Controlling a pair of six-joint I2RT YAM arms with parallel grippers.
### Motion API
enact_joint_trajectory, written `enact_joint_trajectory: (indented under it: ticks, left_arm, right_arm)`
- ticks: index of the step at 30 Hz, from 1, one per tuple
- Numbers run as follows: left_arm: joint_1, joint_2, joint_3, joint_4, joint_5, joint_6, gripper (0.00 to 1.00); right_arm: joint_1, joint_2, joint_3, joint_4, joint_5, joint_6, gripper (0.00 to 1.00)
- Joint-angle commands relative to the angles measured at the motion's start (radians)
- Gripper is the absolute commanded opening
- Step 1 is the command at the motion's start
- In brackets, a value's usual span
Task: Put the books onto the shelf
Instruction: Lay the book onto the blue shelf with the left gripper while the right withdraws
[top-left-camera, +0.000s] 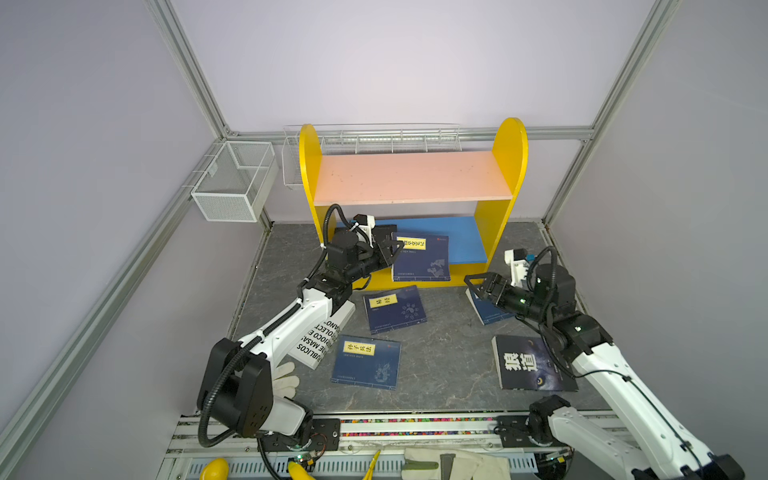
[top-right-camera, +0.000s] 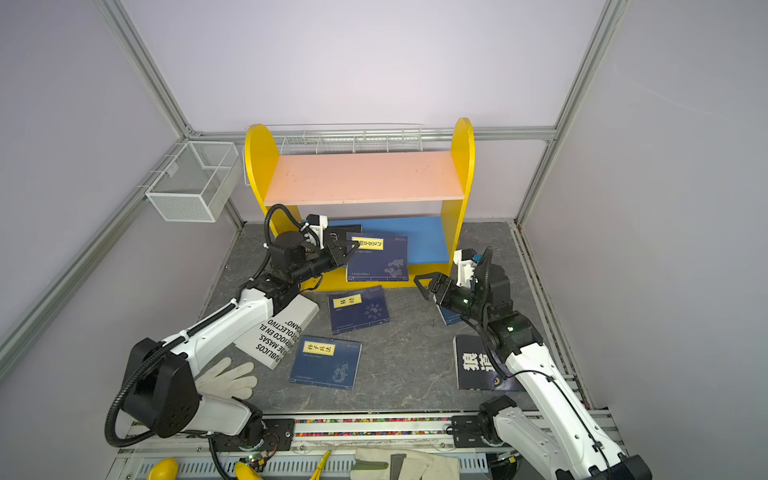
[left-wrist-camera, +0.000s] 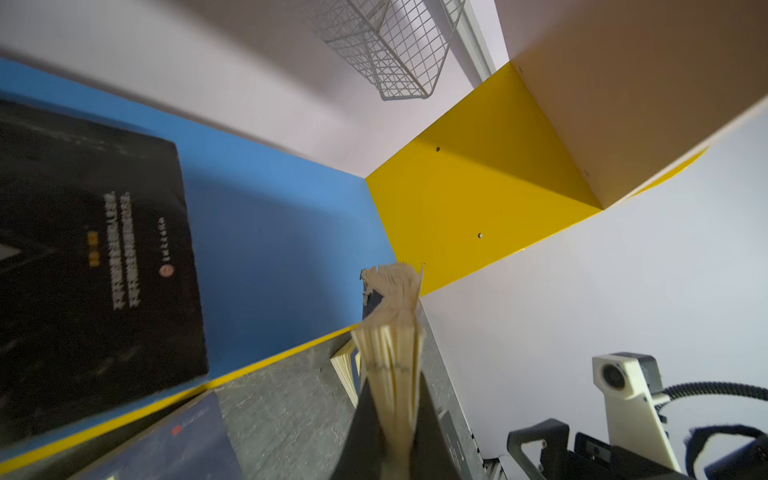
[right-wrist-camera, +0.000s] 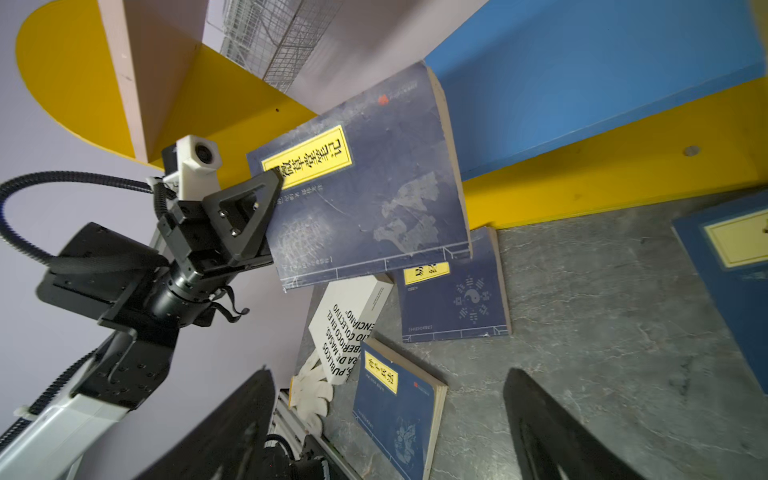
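ok so reading the table like a clock in a top view, 12 being the back wall: the shelf stands at 12. the left gripper is clamped on the edge of the upright navy book, which is held in the air in front of the blue lower board, cover facing out. just at its 9 the black book lies flat on that board.

the right gripper has its jaws spread wide and holds nothing. it hovers around 2 o'clock, above the half-hidden navy book beside the shelf's right panel.

on the table: the middle navy book near the centre, the near navy book at 7, the wolf-eye book at 4, and the white book at 9 under the left arm.

my read: it's mid-placement of book two. next the left arm needs to set the book on the board and let go without tipping it, while the right one drops onto its book and pinches an edge.
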Motion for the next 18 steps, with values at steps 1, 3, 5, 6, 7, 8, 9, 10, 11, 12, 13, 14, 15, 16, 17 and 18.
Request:
enact_joint_trajectory:
  ticks: [1, 3, 5, 6, 7, 8, 9, 10, 11, 12, 13, 14, 15, 16, 17, 18]
  left_arm:
    - [-0.019, 0.078, 0.088, 0.078, -0.011, -0.003, 0.00]
    - [-0.038, 0.127, 0.138, 0.045, -0.058, 0.011, 0.00]
    - [-0.056, 0.168, 0.191, 0.002, -0.103, 0.040, 0.00]
    - [-0.062, 0.193, 0.215, -0.004, -0.110, 0.043, 0.00]
    - [-0.065, 0.215, 0.235, -0.004, -0.106, 0.045, 0.00]
    - [-0.068, 0.241, 0.254, -0.003, -0.107, 0.044, 0.00]
    - [-0.070, 0.266, 0.272, 0.005, -0.112, 0.043, 0.00]
    - [-0.072, 0.283, 0.283, 0.020, -0.114, 0.039, 0.00]
    - [-0.072, 0.306, 0.294, 0.045, -0.117, 0.025, 0.00]
    - [-0.073, 0.328, 0.305, 0.063, -0.118, 0.012, 0.00]
    - [-0.074, 0.345, 0.319, 0.071, -0.119, 0.003, 0.00]
    - [-0.077, 0.365, 0.336, 0.075, -0.124, -0.003, 0.00]
    - [-0.080, 0.384, 0.354, 0.074, -0.128, -0.003, 0.00]
    - [-0.081, 0.399, 0.369, 0.073, -0.132, -0.002, 0.00]
    - [-0.083, 0.415, 0.384, 0.073, -0.136, -0.001, 0.00]
    - [-0.083, 0.434, 0.399, 0.072, -0.132, 0.005, 0.00]
  right_arm:
    - [-0.011, -0.002, 0.012, -0.086, 0.066, -0.047, 0.90]
    - [-0.016, -0.004, 0.011, -0.096, 0.070, -0.051, 0.90]
    - [-0.021, -0.011, 0.014, -0.105, 0.073, -0.058, 0.90]
    - [-0.024, -0.014, 0.017, -0.112, 0.078, -0.063, 0.90]
    - [-0.026, -0.017, 0.020, -0.120, 0.082, -0.068, 0.90]
    - [-0.029, -0.019, 0.024, -0.129, 0.088, -0.075, 0.90]
    - [-0.032, -0.021, 0.027, -0.135, 0.091, -0.078, 0.90]
    - [-0.035, -0.023, 0.027, -0.138, 0.091, -0.080, 0.91]
    - [-0.038, -0.022, 0.026, -0.139, 0.090, -0.082, 0.90]
    - [-0.040, -0.021, 0.026, -0.141, 0.087, -0.081, 0.91]
    - [-0.043, -0.021, 0.026, -0.143, 0.084, -0.083, 0.90]
    - [-0.044, -0.018, 0.026, -0.144, 0.082, -0.083, 0.91]
    - [-0.047, -0.019, 0.027, -0.147, 0.083, -0.083, 0.91]
    - [-0.049, -0.019, 0.026, -0.148, 0.082, -0.084, 0.90]
    - [-0.052, -0.020, 0.026, -0.150, 0.080, -0.086, 0.91]
    - [-0.055, -0.021, 0.026, -0.154, 0.080, -0.086, 0.90]
